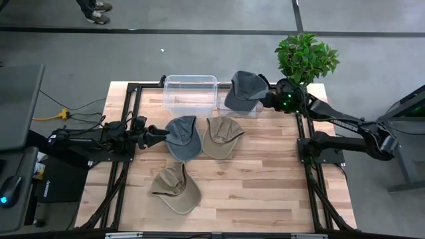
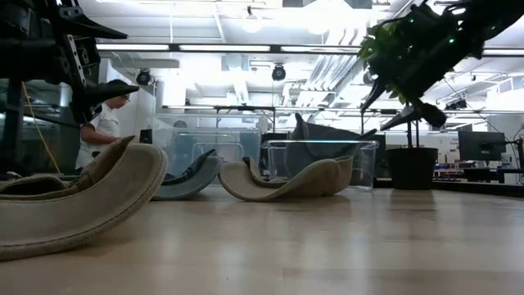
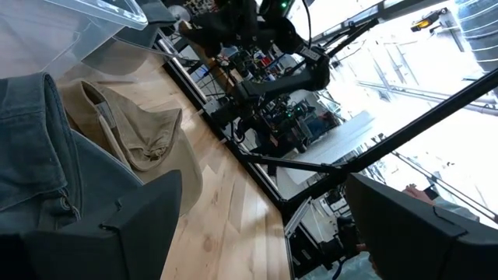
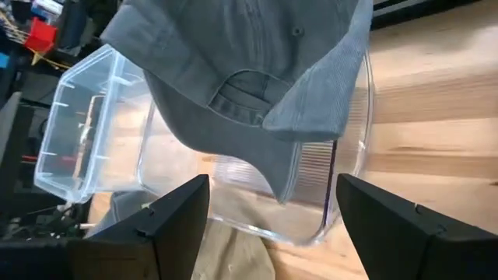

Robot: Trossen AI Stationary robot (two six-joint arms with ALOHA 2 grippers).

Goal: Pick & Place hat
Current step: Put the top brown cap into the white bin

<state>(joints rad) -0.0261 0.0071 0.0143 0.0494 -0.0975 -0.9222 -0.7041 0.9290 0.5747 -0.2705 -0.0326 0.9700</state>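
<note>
Three caps (image 1: 199, 139) crowd the table's middle, bins (image 1: 190, 93) line the far edge; bare wood (image 1: 265, 192) elsewhere.

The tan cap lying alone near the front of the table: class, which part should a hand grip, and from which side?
Grip the brim of the tan cap, coming down from above. In the high view it lies apart from the other caps with bare table around it, and in the low view its curved edge lifts off the wood, so a finger could probably slip under.
</note>
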